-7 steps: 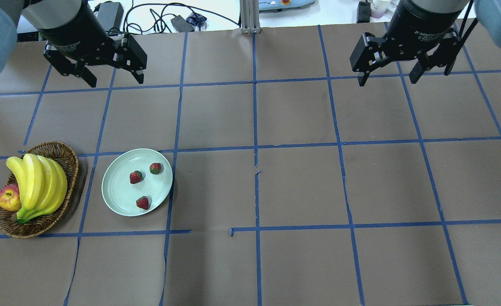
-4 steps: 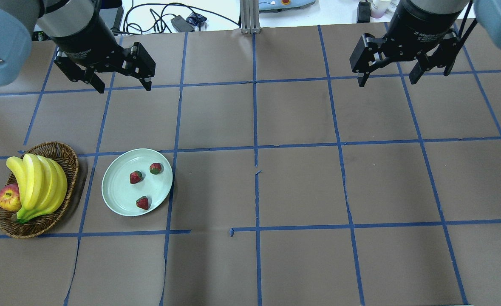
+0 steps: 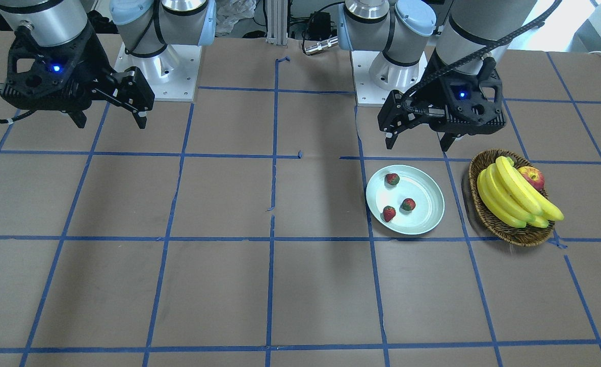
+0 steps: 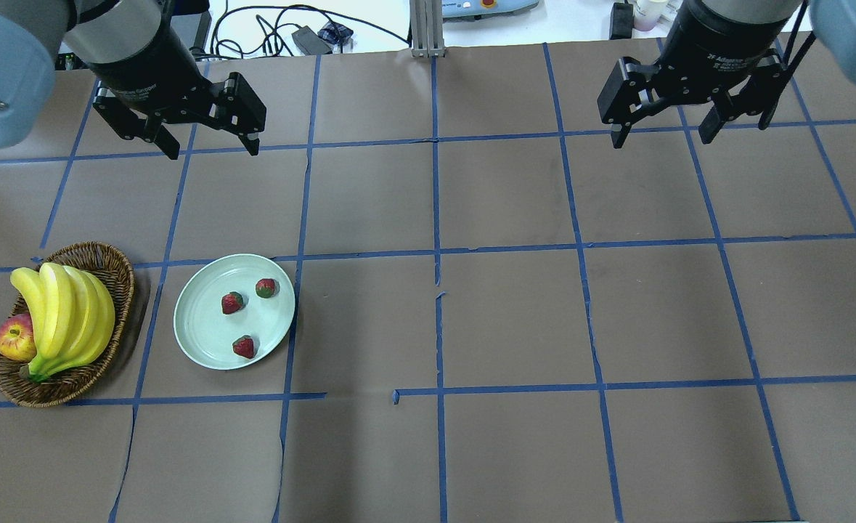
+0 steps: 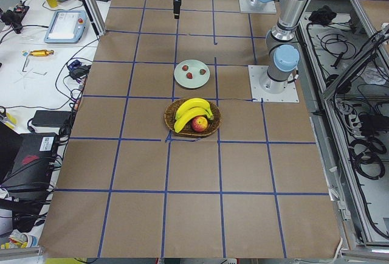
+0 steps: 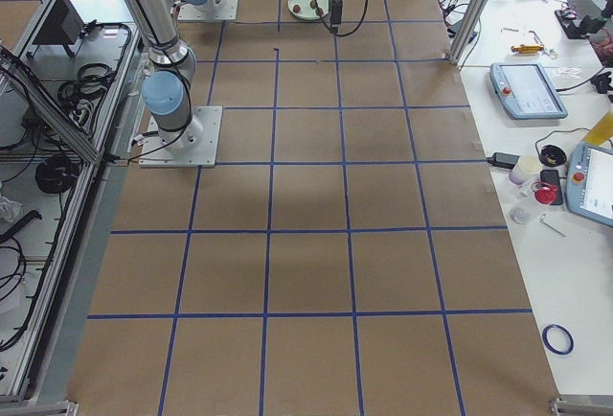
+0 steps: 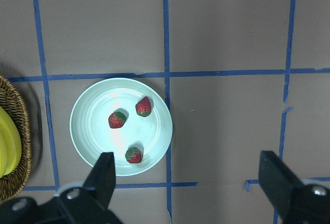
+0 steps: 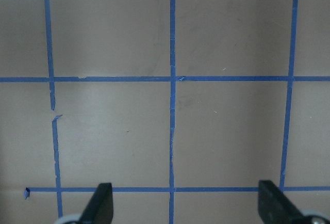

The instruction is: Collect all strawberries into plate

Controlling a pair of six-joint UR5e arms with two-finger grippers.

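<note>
- Left tool [image 4: 213, 151] hung high above the bench [image 4: 544, 312], its fingers spread wide and gripping nothing; its wrist camera looked down on the plate [image 4: 199, 327].
- Right tool [image 4: 661, 140] hovered over the bench's other half, fingers likewise spread and empty, well apart from the fruit.
- All three strawberries [image 4: 232, 302] lay inside the plate, none touching another: two toward its far side, one by the rim nearest the robot.
- Near the plate, on the robot's left, a wicker basket [image 4: 119, 276] held bananas [image 4: 64, 319] and an apple [image 4: 14, 338].
</note>
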